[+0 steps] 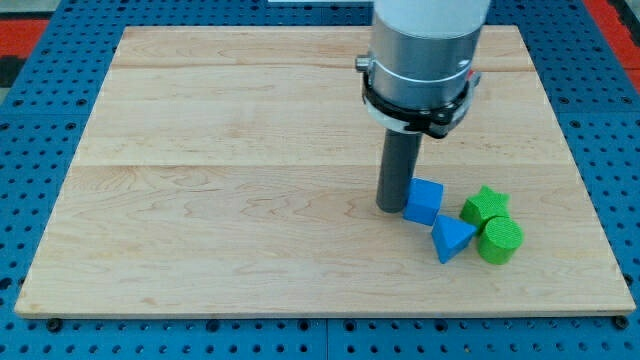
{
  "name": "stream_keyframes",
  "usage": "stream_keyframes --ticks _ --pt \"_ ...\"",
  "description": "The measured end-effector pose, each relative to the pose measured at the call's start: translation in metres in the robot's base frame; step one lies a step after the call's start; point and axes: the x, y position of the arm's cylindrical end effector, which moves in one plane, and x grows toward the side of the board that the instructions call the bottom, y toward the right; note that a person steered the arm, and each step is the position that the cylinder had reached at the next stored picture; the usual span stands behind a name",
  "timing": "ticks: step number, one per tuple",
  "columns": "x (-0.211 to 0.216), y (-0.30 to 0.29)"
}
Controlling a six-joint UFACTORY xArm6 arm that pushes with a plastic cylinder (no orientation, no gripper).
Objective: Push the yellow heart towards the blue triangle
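Observation:
The blue triangle lies on the wooden board at the view's lower right. A blue cube sits just above and left of it, touching it. My tip stands on the board right against the blue cube's left side, up and left of the blue triangle. No yellow heart shows in the view; the arm's wide grey body covers part of the board at the view's top.
A green star-shaped block and a green cylinder sit just right of the blue blocks. The wooden board rests on a blue pegboard surface; its right edge lies near the green blocks.

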Motion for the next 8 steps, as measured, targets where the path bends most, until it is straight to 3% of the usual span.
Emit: stream_keyframes --ticks 3,4,6,7,8 --pt "0.004 0.003" --pt "-0.023 -0.010" --pt "-0.042 0.060" --pt "-0.069 0.091" --pt "-0.123 0.097"
